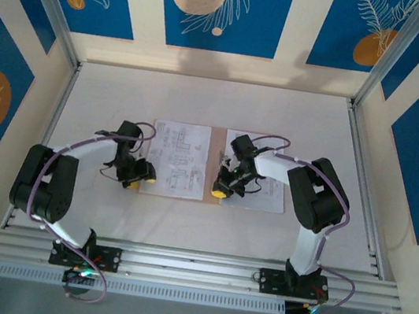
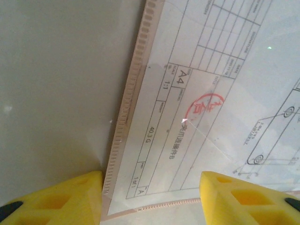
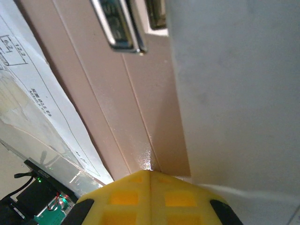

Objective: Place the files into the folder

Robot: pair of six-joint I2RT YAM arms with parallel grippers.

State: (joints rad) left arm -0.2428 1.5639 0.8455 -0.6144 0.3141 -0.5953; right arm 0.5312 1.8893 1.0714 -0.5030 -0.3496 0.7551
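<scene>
Looks down past the left end effector, yellow fingers spread apart along the bottom edge. Hangs over a corner of the files (top sheet a line drawing, title block marked A4, red stamp). Shows the folder as a ribbed tan edge beside the pale tabletop.

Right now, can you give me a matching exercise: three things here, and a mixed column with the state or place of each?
1. left gripper, yellow-fingered
2. right gripper, yellow-fingered
3. white printed paper sheet with red stamp

a. shut, over the flat pinkish-brown card folder
b. lying flat
c. open, astride a sheet corner

Pairs: 1-c, 2-a, 3-b
</scene>
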